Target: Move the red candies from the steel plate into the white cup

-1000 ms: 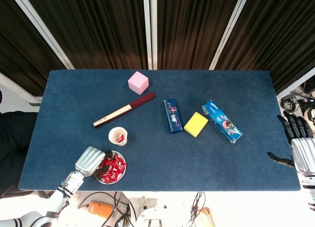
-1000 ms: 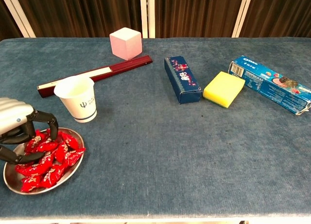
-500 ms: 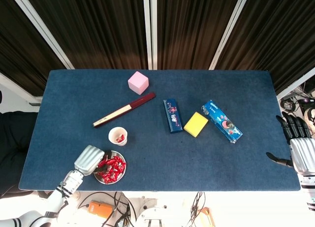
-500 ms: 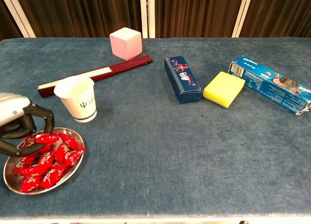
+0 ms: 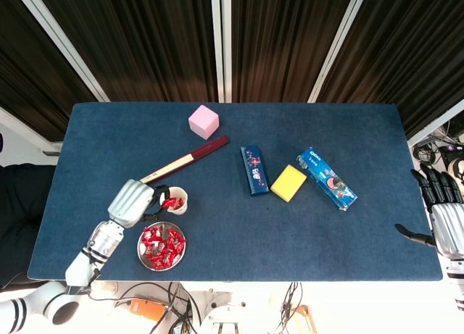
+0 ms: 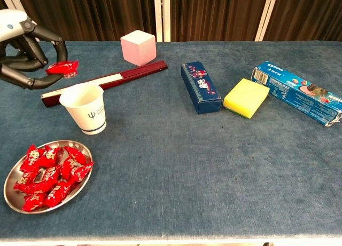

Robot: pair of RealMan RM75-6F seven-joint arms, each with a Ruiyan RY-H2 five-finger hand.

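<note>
The left hand (image 6: 24, 46) has risen from the steel plate (image 6: 13, 195) and now hangs just above the white cup (image 6: 85, 108), its fingers (image 6: 53, 43) pinching one red candy (image 6: 63, 68). The release looks next; most red candies (image 6: 51, 174) remain on the plate. At the worktop's far right, the right hand (image 5: 444, 211) idles with fingers apart.

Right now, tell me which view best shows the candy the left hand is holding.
The chest view: the red candy shows clearly, pinched in the left hand's fingers above the white cup. In the head view it blurs into the cup's mouth.
</note>
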